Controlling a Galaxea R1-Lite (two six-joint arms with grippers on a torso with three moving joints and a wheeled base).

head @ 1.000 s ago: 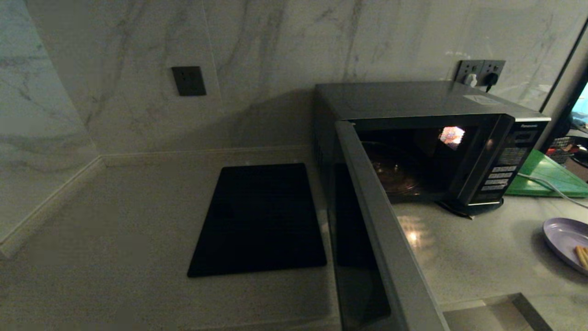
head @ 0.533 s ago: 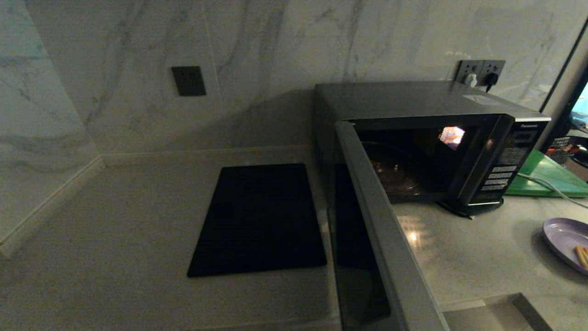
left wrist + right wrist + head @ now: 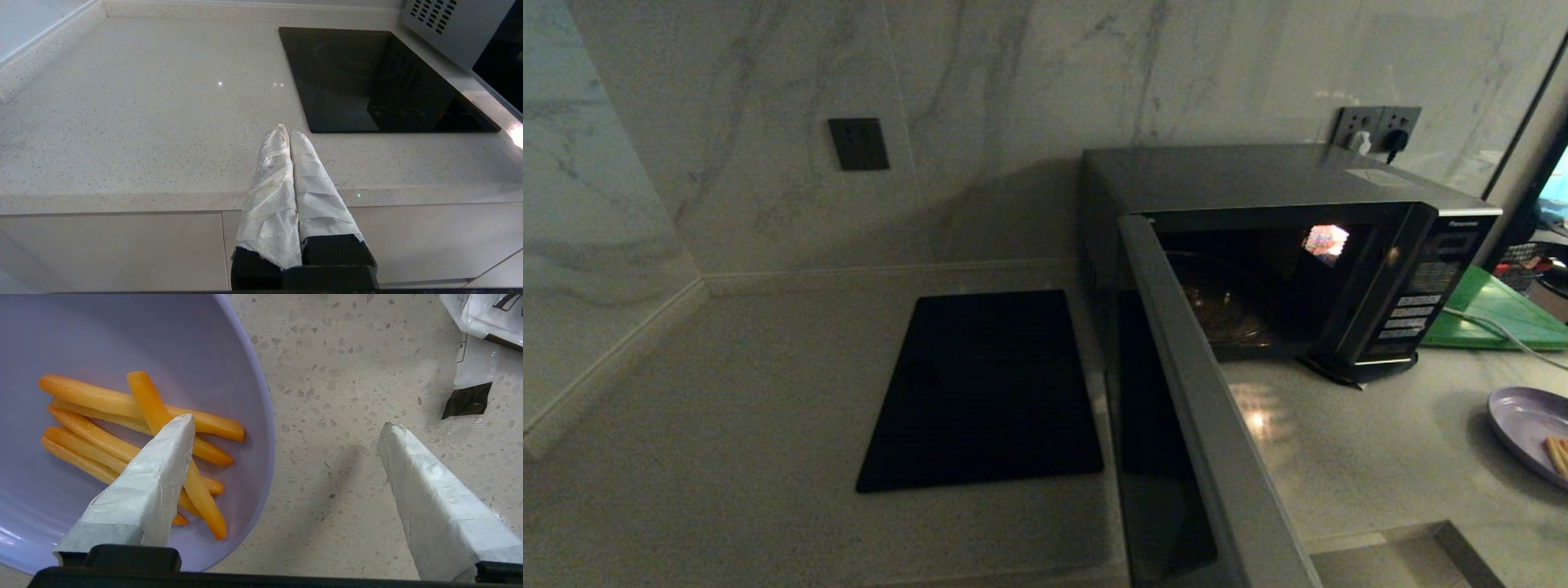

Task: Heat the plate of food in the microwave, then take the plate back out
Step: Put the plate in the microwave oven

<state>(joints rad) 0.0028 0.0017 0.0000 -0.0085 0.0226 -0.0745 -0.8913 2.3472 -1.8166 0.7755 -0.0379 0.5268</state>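
With your right gripper spread wide astride the plate of food's rim at left of frame, lower squarely before pinching, then carry it level into the open microwave.

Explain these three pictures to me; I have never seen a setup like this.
A two-armed robot stands at a kitchen counter. The wide dim picture comes from its head: a microwave with its door swung open, a black slab, a green board, and a plate at the right edge. The other two come from cameras on its wrists. The left gripper, shut, hangs parked over bare counter. The right gripper, open, straddles the plate's rim, one finger above the orange sticks. Nothing is held.
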